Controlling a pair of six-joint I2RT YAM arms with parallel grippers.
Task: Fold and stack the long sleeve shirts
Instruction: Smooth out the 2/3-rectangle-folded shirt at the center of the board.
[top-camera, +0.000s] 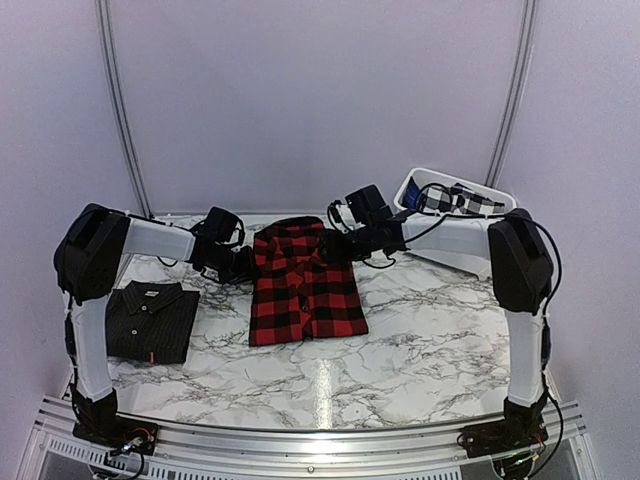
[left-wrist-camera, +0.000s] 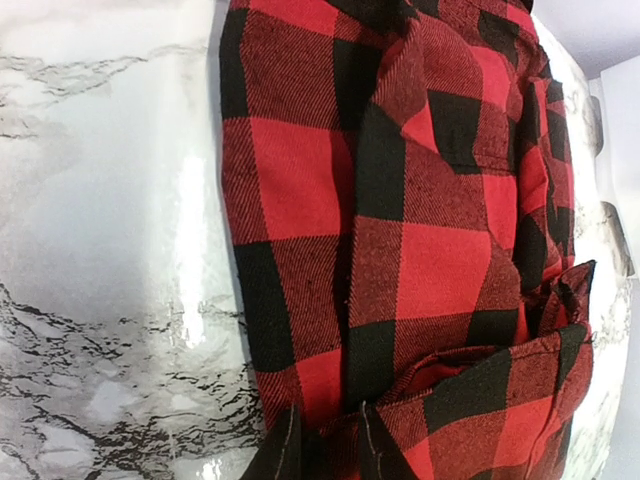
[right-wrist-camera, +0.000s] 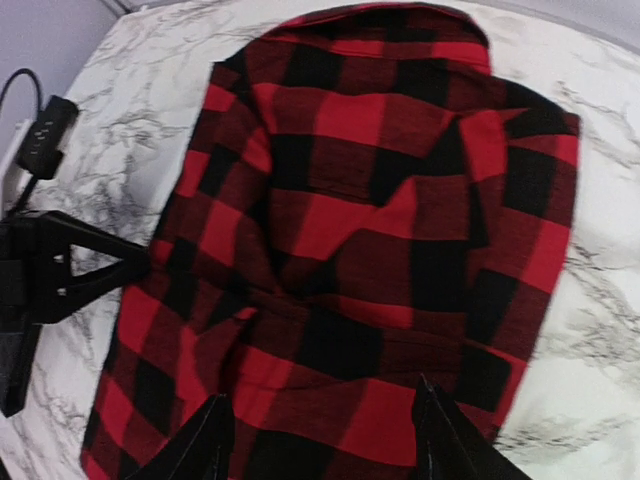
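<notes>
The red flannel shirt (top-camera: 305, 290) ran far-to-near between the hands. The left hand (left-wrist-camera: 328, 450) pinched its far-left edge; the right hand (right-wrist-camera: 325, 440) stood open at its far-right corner.

Overhead wide; wrist cameras close, sharing flannel shirt (top-camera: 303, 285).

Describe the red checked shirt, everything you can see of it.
The red checked shirt looks like soft flannel in red and black squares. It is folded into a rough rectangle with no sleeve trailing out and its collar at the far end. It lies flat on the marble table, near the middle. The left gripper pinches a fold at one edge; the right gripper is open above the opposite edge.
</notes>
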